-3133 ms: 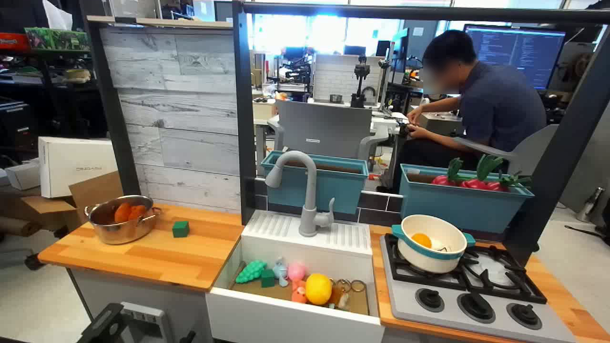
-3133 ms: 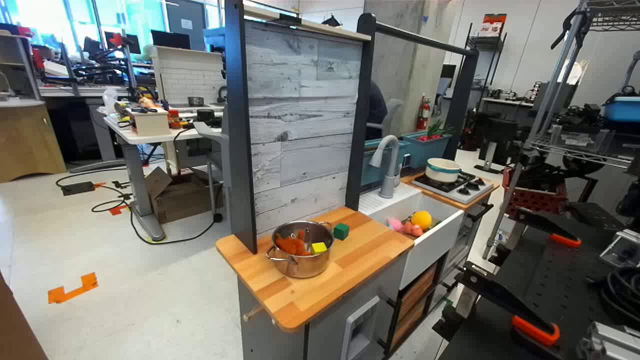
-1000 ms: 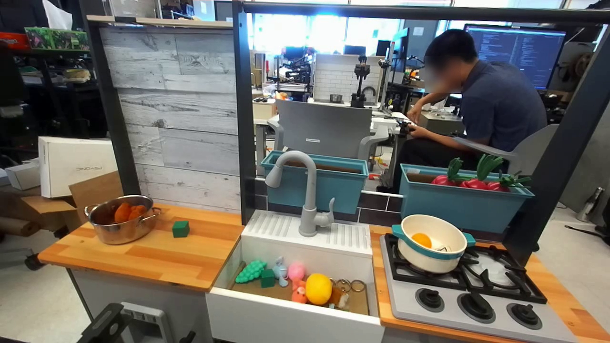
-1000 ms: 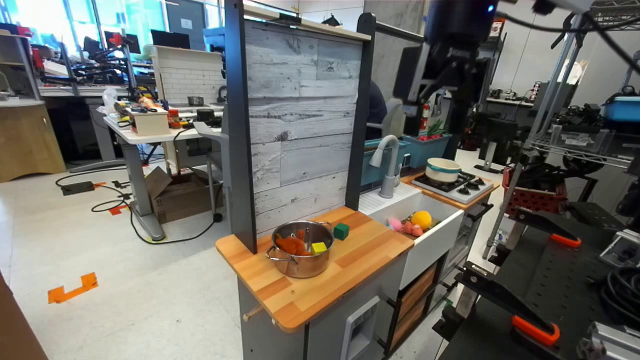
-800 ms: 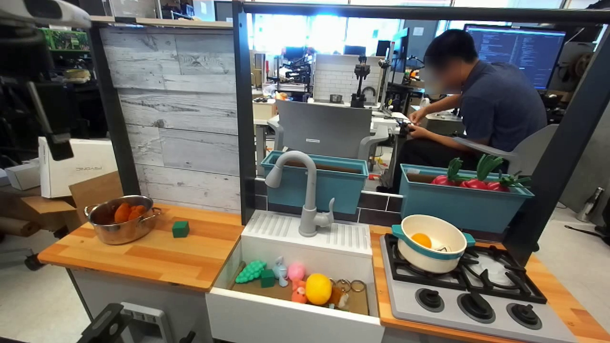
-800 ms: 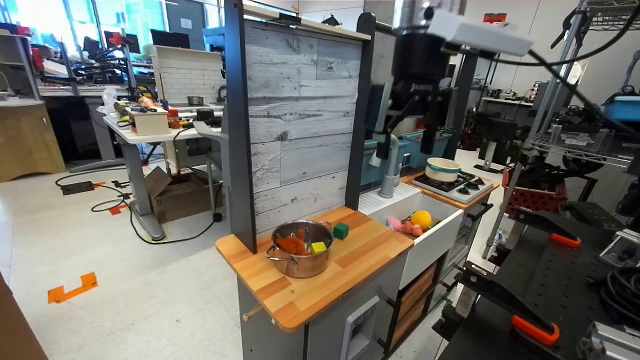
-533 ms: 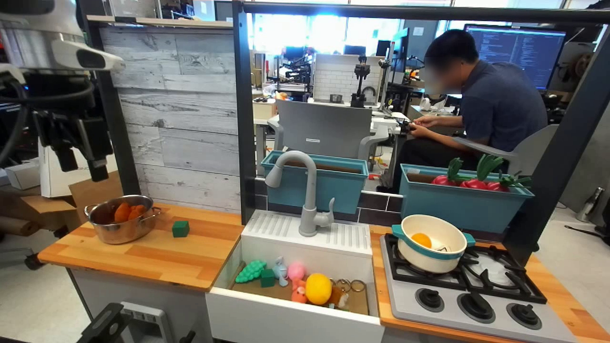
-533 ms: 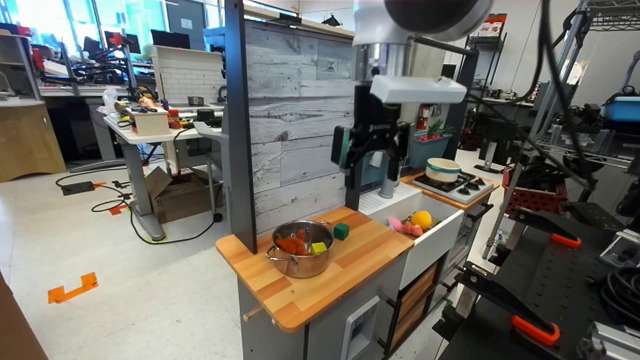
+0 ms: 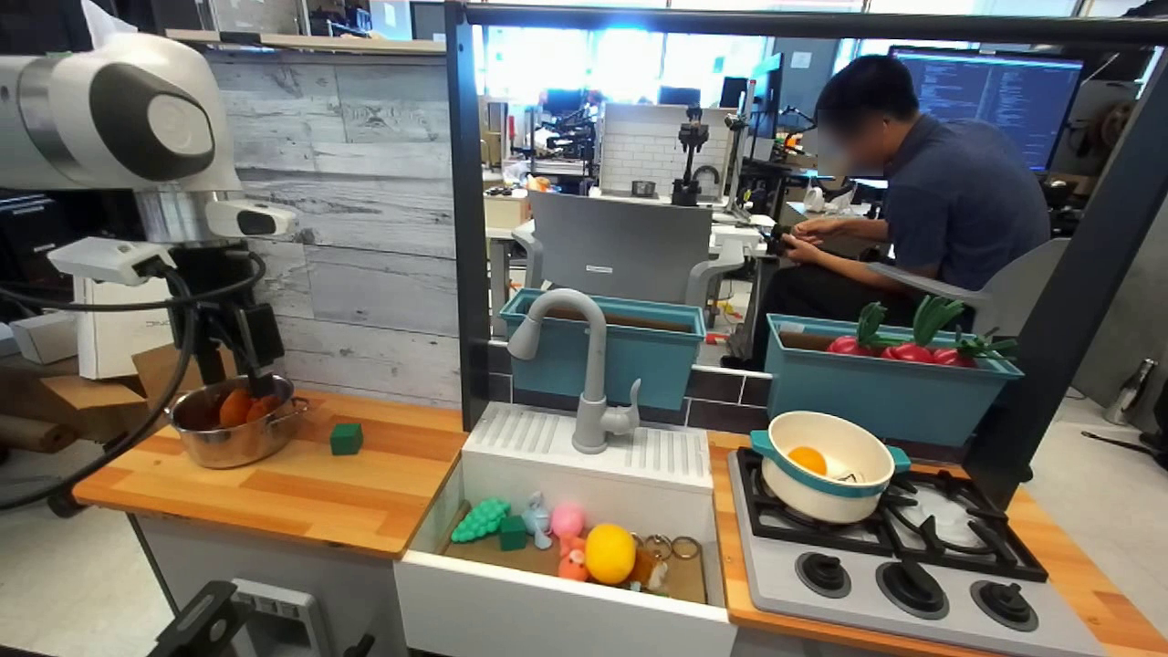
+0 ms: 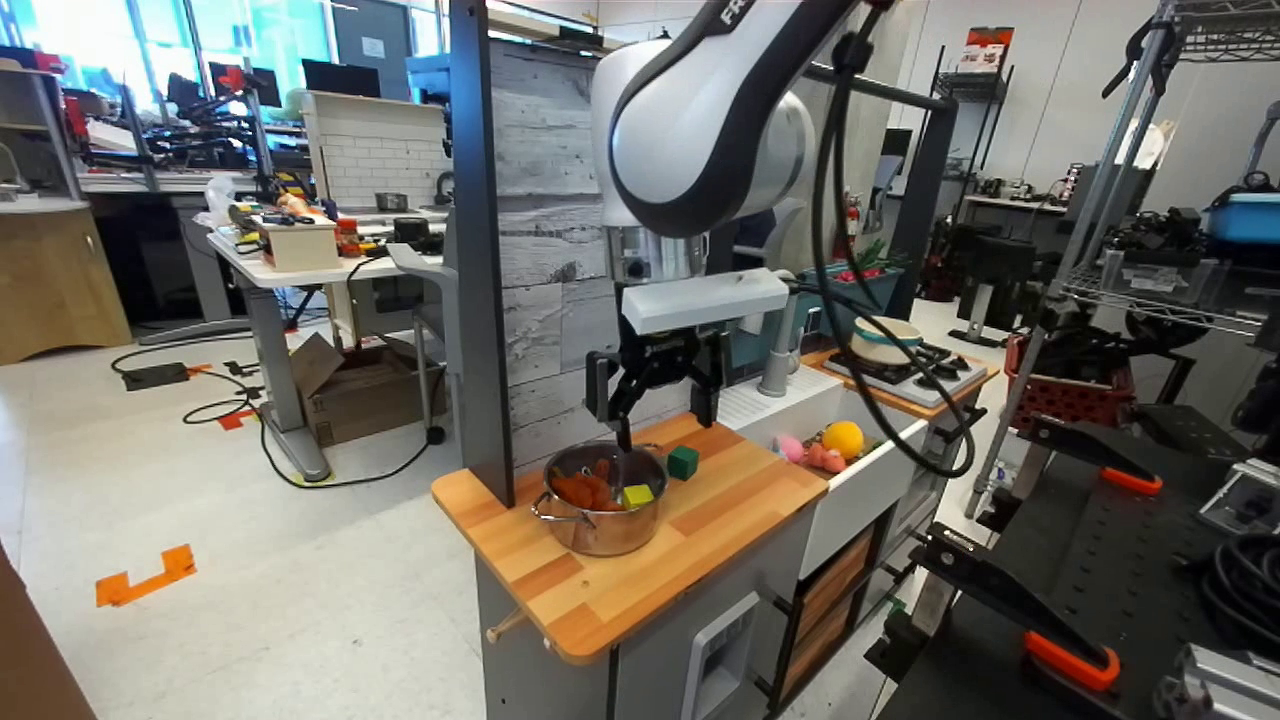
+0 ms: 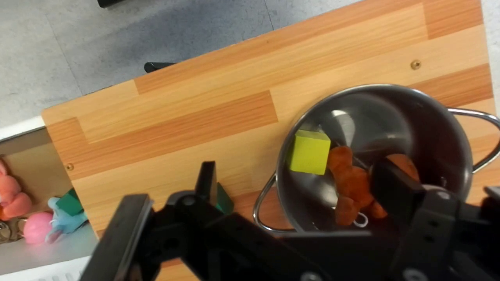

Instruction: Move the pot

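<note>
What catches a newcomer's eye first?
Probably the white robot arm, its black gripper open at the round shiny silver metal pot on the wooden counter. Next, perhaps, the round bright yellow toy in the white sink, or the cream pot with teal handles on the grey stove.

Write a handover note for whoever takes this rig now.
Black two-fingered pincer: open and empty, one finger over or inside the round shiny silver metal pot, the other outside it.
Pot: upright on the brown wooden counter, a yellow cube and at least one orange soft-looking toy inside.
Done: pincer positioned at the pot; no grip yet.
Left: grip and move the pot; destination not given.
</note>
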You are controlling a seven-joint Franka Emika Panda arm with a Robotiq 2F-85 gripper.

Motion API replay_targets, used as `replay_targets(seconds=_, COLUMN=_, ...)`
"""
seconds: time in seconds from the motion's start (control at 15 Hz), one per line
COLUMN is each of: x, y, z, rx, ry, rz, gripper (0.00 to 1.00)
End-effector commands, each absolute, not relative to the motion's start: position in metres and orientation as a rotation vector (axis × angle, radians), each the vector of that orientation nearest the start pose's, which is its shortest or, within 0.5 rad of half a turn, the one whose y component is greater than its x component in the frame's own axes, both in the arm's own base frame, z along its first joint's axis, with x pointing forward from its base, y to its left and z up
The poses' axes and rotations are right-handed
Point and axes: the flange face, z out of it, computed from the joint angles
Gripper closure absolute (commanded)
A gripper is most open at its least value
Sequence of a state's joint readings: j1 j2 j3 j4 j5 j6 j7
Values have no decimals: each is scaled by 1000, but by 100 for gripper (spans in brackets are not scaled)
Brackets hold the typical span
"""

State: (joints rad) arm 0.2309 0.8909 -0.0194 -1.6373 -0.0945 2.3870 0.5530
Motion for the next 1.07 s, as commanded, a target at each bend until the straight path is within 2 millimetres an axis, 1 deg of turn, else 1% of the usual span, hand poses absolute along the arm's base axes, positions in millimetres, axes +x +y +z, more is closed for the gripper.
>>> replay_targets(seconds=0.0, x=677, y=146, z=61, rx=-3234, ry=478, rz=245, gripper=0)
replay_targets(seconds=0.13, x=688, y=144, z=54, rx=-3219, ry=501, rz=303, gripper=0)
replay_targets(seconds=0.27, x=693, y=140, z=49, rx=-3196, ry=524, rz=362, gripper=0)
replay_targets(seconds=0.53, x=690, y=123, z=43, rx=-3151, ry=586, rz=513, gripper=0)
replay_targets(seconds=0.67, x=689, y=111, z=36, rx=-3156, ry=644, rz=543, gripper=0)
replay_targets(seconds=0.87, x=687, y=91, z=13, rx=-3164, ry=683, rz=587, gripper=0)
replay_targets(seconds=1.0, x=687, y=84, z=-3, rx=-3174, ry=706, rz=587, gripper=0)
